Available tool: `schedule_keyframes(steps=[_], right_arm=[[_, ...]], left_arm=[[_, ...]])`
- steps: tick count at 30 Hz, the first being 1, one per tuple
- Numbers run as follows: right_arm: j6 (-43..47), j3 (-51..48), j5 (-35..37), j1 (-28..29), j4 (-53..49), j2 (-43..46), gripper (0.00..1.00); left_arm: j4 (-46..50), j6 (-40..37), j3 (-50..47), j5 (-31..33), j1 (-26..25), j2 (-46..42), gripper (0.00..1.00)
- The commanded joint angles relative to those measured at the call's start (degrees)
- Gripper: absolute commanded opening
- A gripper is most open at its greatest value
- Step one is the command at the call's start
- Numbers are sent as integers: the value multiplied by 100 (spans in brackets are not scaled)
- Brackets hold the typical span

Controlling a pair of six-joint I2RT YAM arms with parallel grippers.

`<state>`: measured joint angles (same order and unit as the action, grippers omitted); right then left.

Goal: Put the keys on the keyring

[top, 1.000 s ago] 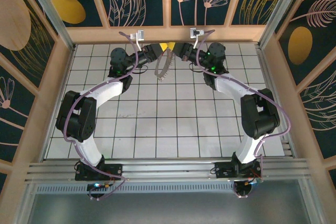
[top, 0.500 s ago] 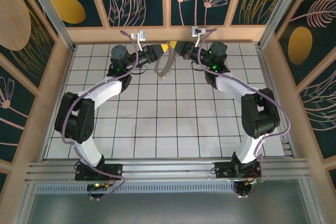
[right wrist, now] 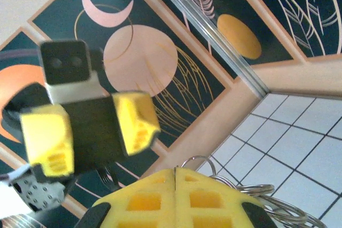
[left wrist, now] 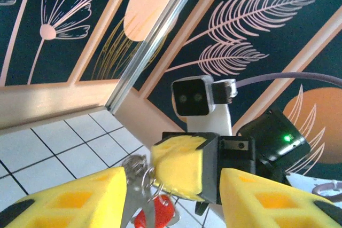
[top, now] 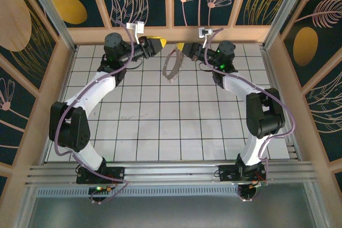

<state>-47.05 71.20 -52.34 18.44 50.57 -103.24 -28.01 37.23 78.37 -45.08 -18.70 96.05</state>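
The white gridded table (top: pixel 160 126) sits inside a wooden frame with dark floral panels, and both arms reach to its far edge. The left arm (top: pixel 101 89) curves up from the near left, the right arm (top: pixel 240 86) from the near right, and their wrists face each other just in front of the back rail. The left gripper (top: pixel 154 42) is raised off the table with its jaws partly open. In the left wrist view its two yellow fingers (left wrist: pixel 75 198) stand apart at the bottom corners with nothing held between the pads, and the right wrist view shows the same gripper, blurred, with its pads apart. The right gripper (top: pixel 180 48) points back toward it, close but not touching. Its yellow fingers (right wrist: pixel 155 201) are pressed together and clamp the top of the keyring (top: pixel 172 66). In the top view the silvery loop hangs tilted below the right gripper, above the tiles in the gap between the two grippers. From the right wrist its thin wire coils show just beside the closed pads. In the left wrist view the key's red head (left wrist: pixel 157 214) sits low among the metal loops, under the right gripper's pad; whether it is threaded on cannot be told, and its blade is hidden.
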Motion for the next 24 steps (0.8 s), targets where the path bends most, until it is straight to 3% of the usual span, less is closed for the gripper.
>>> schedule_keyframes(steps=[1, 6, 11, 24], right_arm=[[504, 466, -598, -25, -319, -105, 0], [1240, 937, -863, -72, -1348, -224, 0], [1313, 1365, -1241, -219, -1618, -483, 0], [1347, 1939, -1353, -215, -2007, -850, 0]], left_arm=[[955, -812, 582, -567, 158, 184, 50], [1680, -1324, 1206, -1410, 361, 718, 49], [2572, -1884, 1862, -2090, 486, 1237, 46], [2335, -1554, 2045, -2561, 500, 1605, 42]])
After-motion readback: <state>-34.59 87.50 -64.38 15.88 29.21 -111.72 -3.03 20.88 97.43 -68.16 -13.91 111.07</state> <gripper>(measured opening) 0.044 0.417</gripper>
